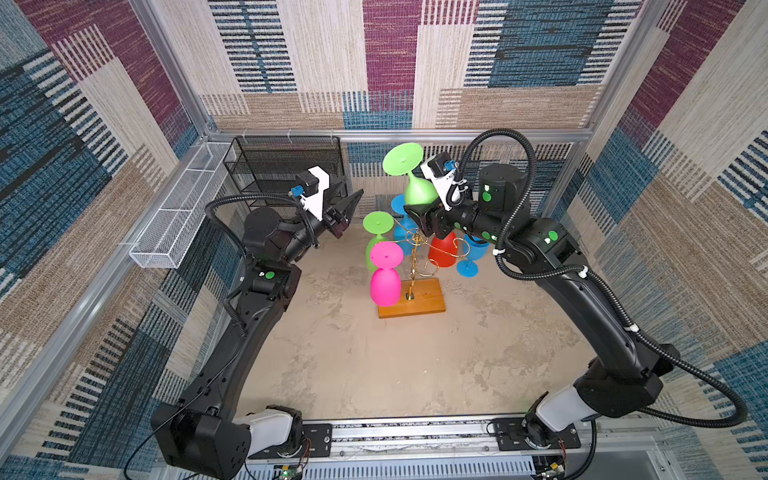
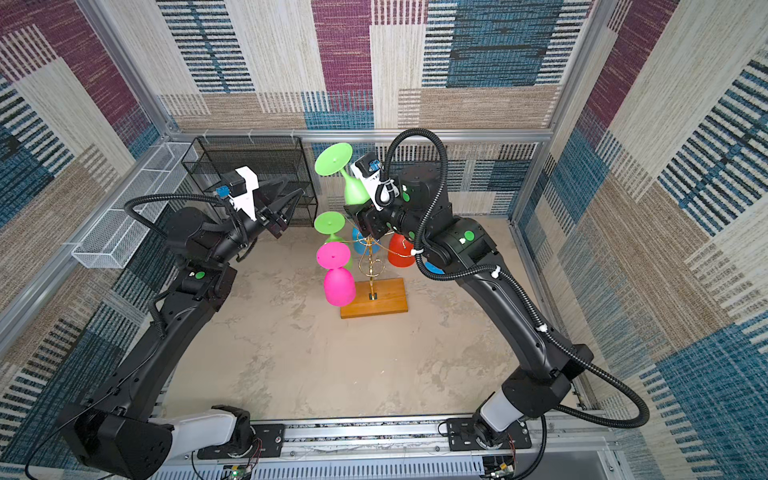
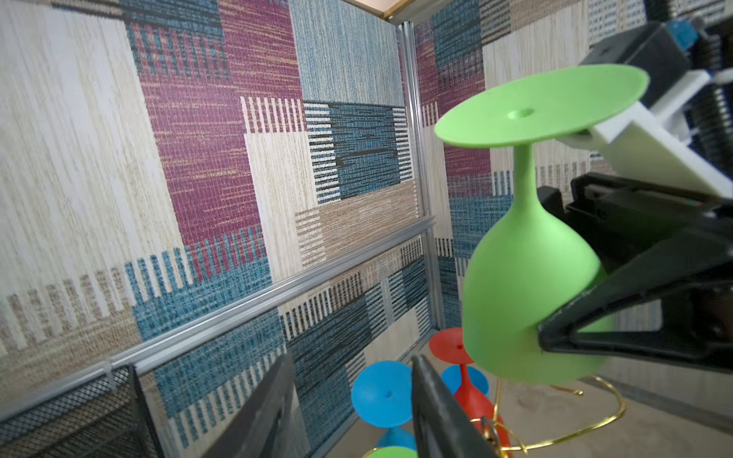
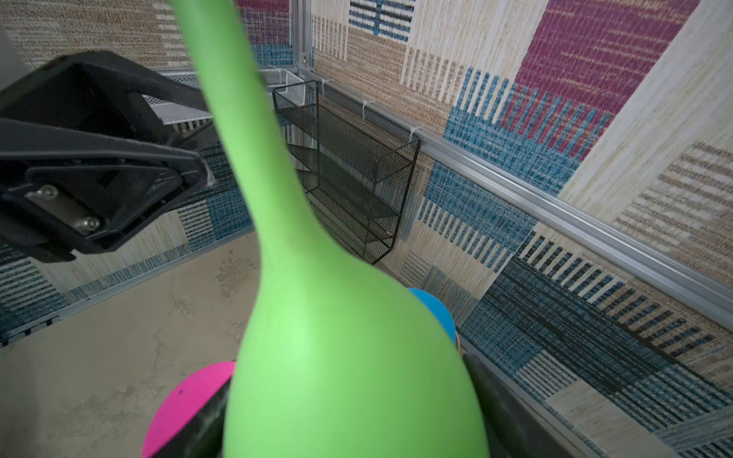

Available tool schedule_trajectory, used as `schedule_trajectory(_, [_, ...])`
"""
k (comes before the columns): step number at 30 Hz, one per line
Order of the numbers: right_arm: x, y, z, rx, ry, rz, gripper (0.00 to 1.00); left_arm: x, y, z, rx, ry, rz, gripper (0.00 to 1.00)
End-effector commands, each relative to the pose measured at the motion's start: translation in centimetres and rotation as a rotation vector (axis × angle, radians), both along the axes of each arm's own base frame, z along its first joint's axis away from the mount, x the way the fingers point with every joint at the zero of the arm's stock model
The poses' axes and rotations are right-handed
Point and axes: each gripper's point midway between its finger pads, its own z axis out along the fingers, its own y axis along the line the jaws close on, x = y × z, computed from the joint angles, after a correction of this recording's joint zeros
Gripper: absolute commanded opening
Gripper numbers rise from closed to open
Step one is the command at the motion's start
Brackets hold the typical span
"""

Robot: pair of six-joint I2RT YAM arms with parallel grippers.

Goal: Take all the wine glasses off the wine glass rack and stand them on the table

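My right pincer [image 1: 420, 215] clamps the bowl of an upturned lime-green plastic wine glass [image 1: 417, 190]; the gold wire wine glass rack [image 1: 414, 253] stands below it.
It seems light, stiff and slick; I judge the broad bowl a safer hold than the thin stem above the pincer. My left pincer [image 2: 293, 187] gapes empty.

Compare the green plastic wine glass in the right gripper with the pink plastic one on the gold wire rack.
The green plastic wine glass is clamped at its bowl by the right gripper; the pink plastic wine glass hangs by its foot from the gold wire rack. The green glass is raised above the rack; the pink glass hangs low, near its wooden base. Both are upside down, foot uppermost, with the same goblet shape.
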Motion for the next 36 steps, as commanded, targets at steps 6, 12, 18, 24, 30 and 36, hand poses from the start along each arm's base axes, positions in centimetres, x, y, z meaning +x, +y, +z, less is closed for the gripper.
schedule_trajectory(6, [-0.3, 1.4, -1.9, -0.014, 0.105, 0.043, 0.45, -2.0, -2.0, 1.4, 0.236, -0.423, 0.023, 0.49])
schedule_trajectory(12, [-0.2, 2.3, -2.5, -0.036, 0.137, 0.059, 0.43, -2.2, -2.7, 1.6, 0.276, -0.507, 0.027, 0.48])
schedule_trajectory(18, [-0.3, 2.4, -3.3, -0.05, 0.163, 0.056, 0.41, -2.0, -2.5, 2.5, 0.249, -0.535, 0.047, 0.48])
schedule_trajectory(24, [-0.4, 2.7, -4.1, -0.059, 0.189, 0.063, 0.4, -2.4, -2.6, 3.0, 0.238, -0.553, 0.04, 0.47])
schedule_trajectory(30, [-0.4, 3.0, -4.4, -0.059, 0.201, 0.075, 0.39, -3.2, -3.5, 2.2, 0.286, -0.572, -0.033, 0.41])
schedule_trajectory(36, [-0.7, 3.7, -4.8, -0.07, 0.211, 0.095, 0.38, -3.2, -3.8, 2.0, 0.302, -0.581, -0.048, 0.36])
